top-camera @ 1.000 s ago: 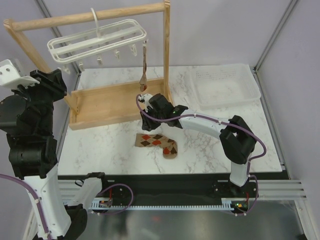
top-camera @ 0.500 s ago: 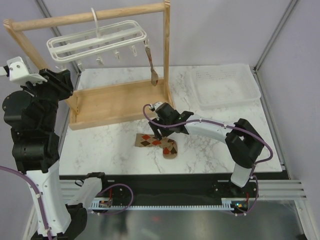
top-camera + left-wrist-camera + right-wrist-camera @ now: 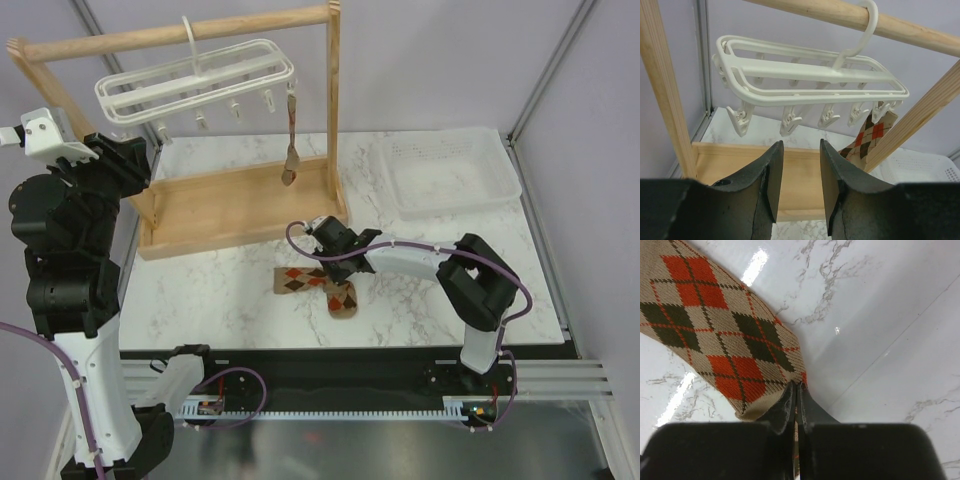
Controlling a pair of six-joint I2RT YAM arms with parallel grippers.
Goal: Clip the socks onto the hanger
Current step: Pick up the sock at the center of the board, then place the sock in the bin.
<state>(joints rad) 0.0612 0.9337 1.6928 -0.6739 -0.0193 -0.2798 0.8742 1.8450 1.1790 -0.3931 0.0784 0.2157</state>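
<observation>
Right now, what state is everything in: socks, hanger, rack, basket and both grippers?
hanger: hooked over the wooden rack's top bar.
hanging sock: clipped at the hanger's right end, dangling.
sock on the table: lying flat, edge pinched.
right gripper: shut on the sock on the table.
left gripper: open, holding nothing, raised facing the hanger.
wooden rack: standing upright.
basket: upright, far right of the table.

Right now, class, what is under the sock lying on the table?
Only the marble table shows around the sock, where the right gripper pinches its edge. Anything directly beneath is covered by the fabric, so it cannot be seen.
</observation>
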